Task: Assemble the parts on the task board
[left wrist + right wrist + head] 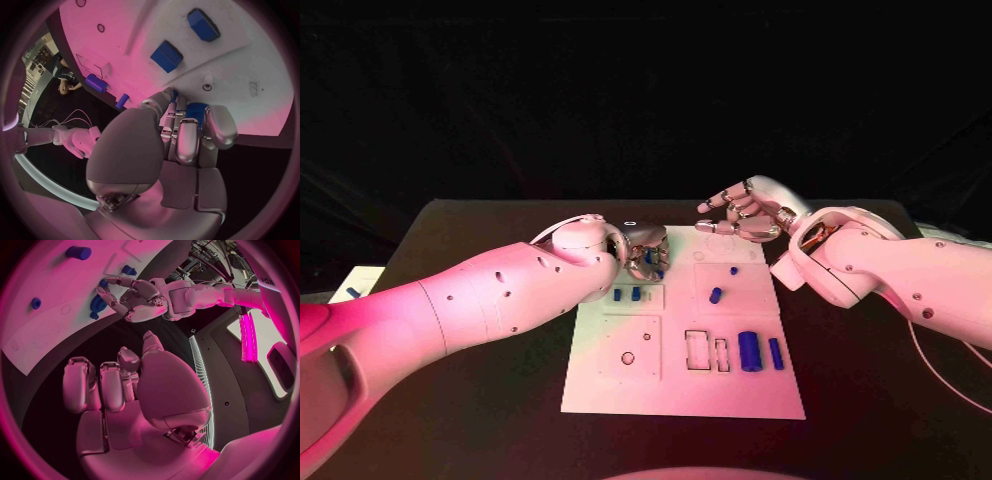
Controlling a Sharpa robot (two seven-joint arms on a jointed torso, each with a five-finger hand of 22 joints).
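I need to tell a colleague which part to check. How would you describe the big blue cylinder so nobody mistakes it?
Start at the white task board mid-table and go to its near right corner. The big blue cylinder lies there beside a slimmer blue piece; it is the thickest part on the board.

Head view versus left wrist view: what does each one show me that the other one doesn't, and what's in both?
The head view adds the layout: the whole task board on the table, the right hand raised over the board's far edge holding nothing, and the rectangular slots beside the big blue cylinder. The left wrist view adds the close-up: the left hand from the palm side, its thumb and fingertip pinching a small blue part. Both share the left hand, that part and the two small blue blocks.
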